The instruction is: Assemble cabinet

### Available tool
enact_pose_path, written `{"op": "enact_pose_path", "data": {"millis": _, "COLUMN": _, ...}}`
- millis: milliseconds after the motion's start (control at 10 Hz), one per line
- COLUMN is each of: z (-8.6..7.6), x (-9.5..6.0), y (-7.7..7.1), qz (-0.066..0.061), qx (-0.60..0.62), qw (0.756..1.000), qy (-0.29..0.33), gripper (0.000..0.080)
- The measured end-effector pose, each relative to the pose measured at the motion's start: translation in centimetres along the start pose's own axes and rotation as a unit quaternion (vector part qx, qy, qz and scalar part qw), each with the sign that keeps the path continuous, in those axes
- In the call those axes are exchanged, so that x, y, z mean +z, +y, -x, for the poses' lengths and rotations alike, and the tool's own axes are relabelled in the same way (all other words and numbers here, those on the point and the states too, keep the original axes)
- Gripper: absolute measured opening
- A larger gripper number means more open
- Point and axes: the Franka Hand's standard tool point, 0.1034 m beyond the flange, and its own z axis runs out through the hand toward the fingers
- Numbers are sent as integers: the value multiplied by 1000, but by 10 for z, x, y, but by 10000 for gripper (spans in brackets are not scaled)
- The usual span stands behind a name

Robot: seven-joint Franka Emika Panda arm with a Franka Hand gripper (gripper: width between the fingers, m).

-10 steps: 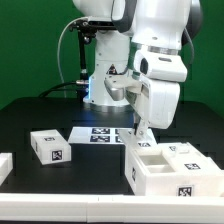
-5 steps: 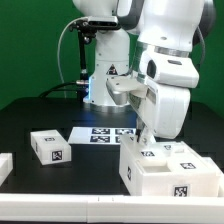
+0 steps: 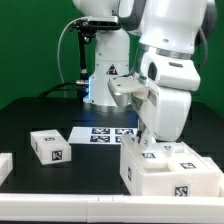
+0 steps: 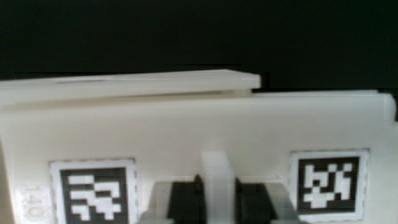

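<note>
Two-finger gripper closed on the rib of a sliding panel on top of the large white boxy plastic cabinet, at the black desk's front corner on the exterior view's right

The cabinet, with open compartments and square black-and-white tags, lies close to the front edge. In the wrist view the dark fingers stand on either side of a thin white rib and pinch it. The step looks like sliding the panel along the cabinet. To do it well, seat the rib deep between the pads and close squarely. Then move slowly and low so the panel slides without jamming, clear of the small white tagged block towards the opposite side edge and the flat marker board at mid-desk
</note>
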Motion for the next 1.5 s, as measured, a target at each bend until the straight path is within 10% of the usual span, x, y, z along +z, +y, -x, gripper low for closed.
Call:
{"op": "enact_pose_path", "data": {"millis": 400, "z": -1, "x": -1, "y": 36, "qz": -11, "qx": 6, "qw": 1000, "qy": -9, "gripper": 64}}
{"op": "enact_pose_path", "data": {"millis": 1100, "z": -1, "x": -1, "y": 37, "qz": -20, "qx": 14, "qw": 1000, "qy": -13, "gripper": 64}}
{"op": "enact_pose_path", "data": {"millis": 1500, "z": 9, "x": -39, "y": 31, "qz": 5, "qx": 21, "qw": 1000, "qy": -16, "gripper": 570}}
